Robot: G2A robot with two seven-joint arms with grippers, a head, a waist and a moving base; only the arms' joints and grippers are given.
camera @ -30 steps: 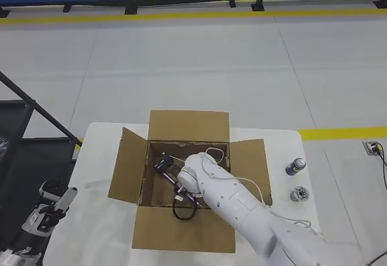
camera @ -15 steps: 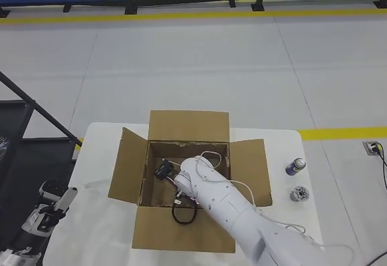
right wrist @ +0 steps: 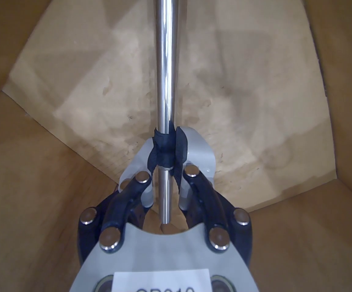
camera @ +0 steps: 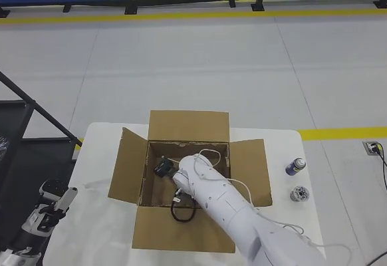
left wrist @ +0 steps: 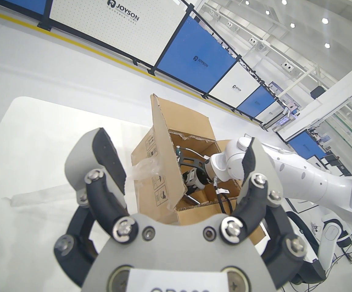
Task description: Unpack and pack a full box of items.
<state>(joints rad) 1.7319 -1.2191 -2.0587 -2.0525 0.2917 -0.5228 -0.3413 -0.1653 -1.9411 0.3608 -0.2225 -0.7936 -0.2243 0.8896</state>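
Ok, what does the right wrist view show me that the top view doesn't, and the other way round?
Right wrist view: the right hand shut on a shiny metal rod, with the bare floor of the box behind it. Top view: the box's four flaps spread open, plus a can and a small round item standing on the table beside it. Both: the cardboard box's interior.

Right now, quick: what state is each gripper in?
Left gripper: open, holding nothing.
Right gripper: shut on the metal rod, inside the cardboard box.
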